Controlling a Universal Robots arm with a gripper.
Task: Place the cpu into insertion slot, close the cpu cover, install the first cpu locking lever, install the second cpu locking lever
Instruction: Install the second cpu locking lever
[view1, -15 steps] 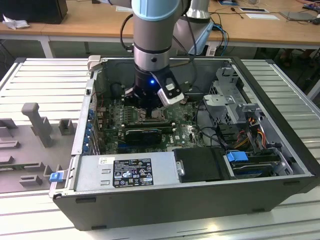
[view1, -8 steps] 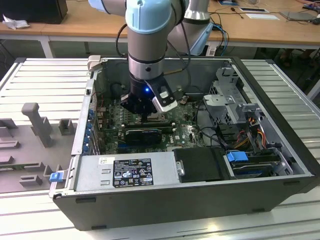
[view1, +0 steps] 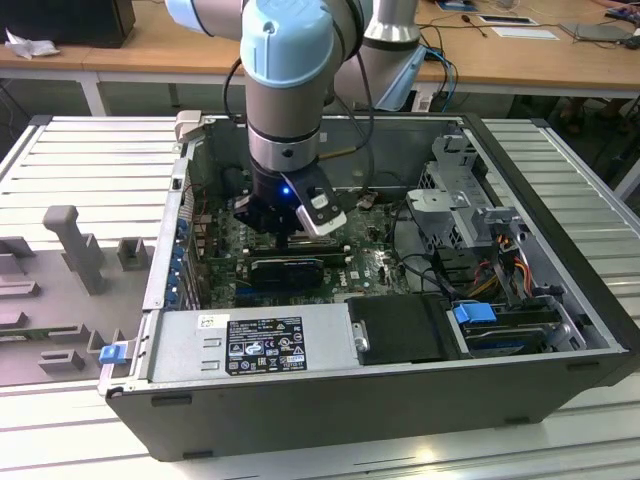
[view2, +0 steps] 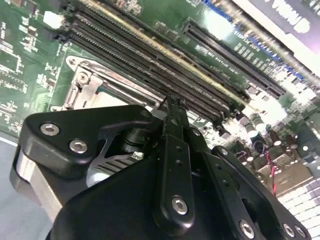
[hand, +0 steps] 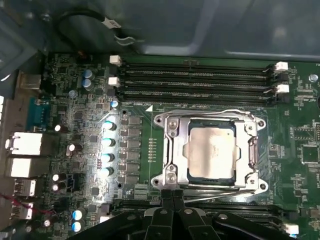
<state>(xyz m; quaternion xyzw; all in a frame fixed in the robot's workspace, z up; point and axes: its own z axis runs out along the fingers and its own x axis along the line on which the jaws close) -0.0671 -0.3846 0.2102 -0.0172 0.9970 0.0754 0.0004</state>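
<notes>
Cpu (hand: 211, 152): pale silvery-beige square, seated flat in the insertion slot (hand: 210, 150) on the green motherboard (hand: 150, 135), between two banks of long black memory slots (hand: 195, 80)
Cpu cover (hand: 175, 150): thin shiny frame plate lying down over the chip, whose face shows through the square cut-out; bolt heads at the corners
Levers: thin bright wire rods run along two sides of the slot, one on the side towards the pincer (hand: 172, 197); whether either is hooked home I cannot tell
Pincer: black fingers drawn close together, tips nearly meeting and holding nothing, hovering right at the edge of the slot beside the near rod; the second wrist view shows the fingertip (view2: 172, 102) just above the slot's metal rim (view2: 87, 80)
Arm: reaches down into the open computer case (view1: 560, 330) in the exterior view, pincer (view1: 290, 225) low over the board
Handling, judged: the chip is light, stiff and fragile and looks best left alone now; the cover is thin, springy sheet metal; the rods are slim, slippery and sprung, best taken or pushed near their free bent ends
Case: lies on its side on a ribbed grey worktop (view1: 80, 150)
</notes>
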